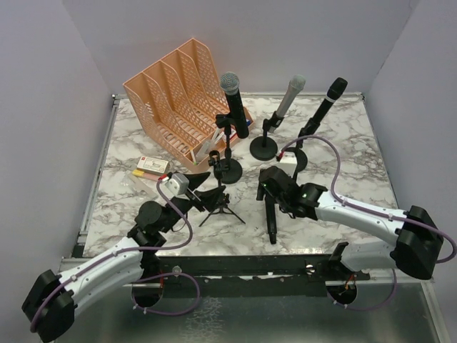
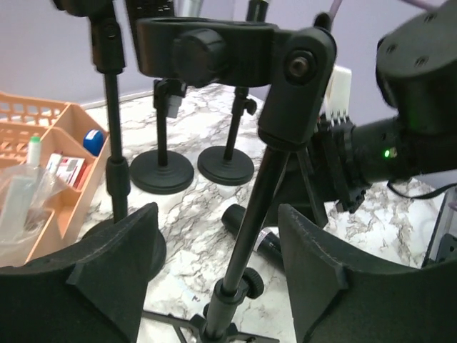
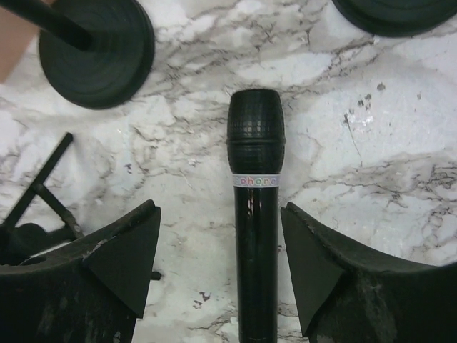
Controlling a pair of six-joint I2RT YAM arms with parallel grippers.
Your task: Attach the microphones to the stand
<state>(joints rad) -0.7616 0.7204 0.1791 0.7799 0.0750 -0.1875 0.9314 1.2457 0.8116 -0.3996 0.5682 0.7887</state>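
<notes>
An all-black microphone (image 1: pixel 270 216) lies flat on the marble table, also seen in the right wrist view (image 3: pixel 255 214) and the left wrist view (image 2: pixel 258 236). My right gripper (image 1: pixel 272 187) (image 3: pixel 220 236) is open, its fingers still above the mic's body and not touching it. A black tripod stand (image 1: pixel 217 203) with an empty clip (image 2: pixel 207 46) stands left of it. My left gripper (image 1: pixel 202 188) (image 2: pixel 218 214) is open with the stand's pole (image 2: pixel 250 221) between its fingers. Three other mics sit in round-base stands at the back: black with silver grille (image 1: pixel 233 100), silver-grey (image 1: pixel 288 96) and black (image 1: pixel 328 100).
An orange mesh file organizer (image 1: pixel 171 96) stands at the back left, with a small red and white box (image 1: pixel 152 166) in front of it. Round stand bases (image 3: pixel 96 53) (image 3: pixel 400 14) lie just beyond the lying mic. A tripod leg (image 3: pixel 36 193) reaches toward it.
</notes>
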